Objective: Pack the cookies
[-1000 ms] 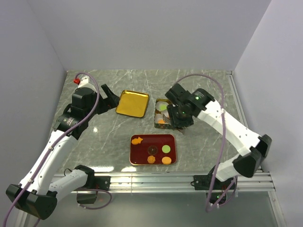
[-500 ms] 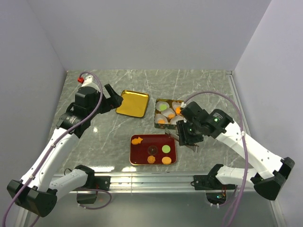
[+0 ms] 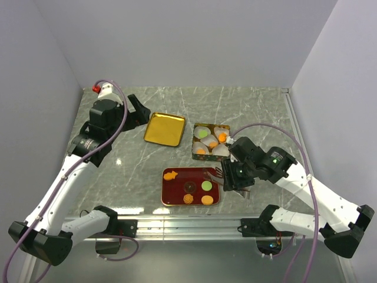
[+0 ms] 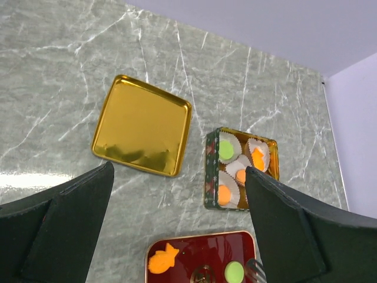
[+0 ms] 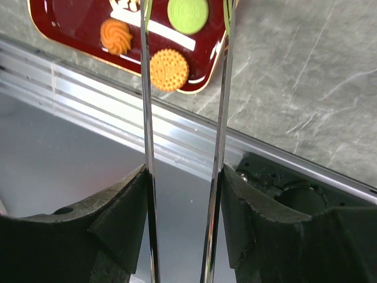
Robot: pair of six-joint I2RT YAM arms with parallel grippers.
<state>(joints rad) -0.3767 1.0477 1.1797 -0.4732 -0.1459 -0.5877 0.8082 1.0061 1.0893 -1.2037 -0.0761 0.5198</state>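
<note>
Right claw [image 5: 184, 194] partly closed, pads pinching a pair of thin metal tweezers [image 5: 146, 118]. The two blades run forward from the claw, apart along their visible length, tips past the top edge of the wrist view. Claw hangs low over the near right corner of a red tray [image 3: 168, 200].

Ahead of it on the tray: green cookie [image 5: 187, 15] showing between the blades. Whether the tips touch it, cannot tell. Orange round cookie [image 5: 169, 69] just right of the left blade, nearer the claw. Orange swirl cookie [image 5: 115, 35] farther left. Brown cookie [image 3: 189, 187] beside the green one, orange fish cookie [image 3: 171, 175] at the tray corner farthest from the claw.

Beyond the tray, a small open tin [image 3: 195, 154] with white paper cups [image 4: 233, 167]; one green and three orange cookies [image 4: 227, 150] sit in them.

Left claw [image 3: 136, 112] spread wide, holding nothing, high over the far left of the tabletop [image 3: 247, 106]. Gold lid [image 4: 141, 125] lies flat below and ahead of it, tin just right of the lid.
</note>
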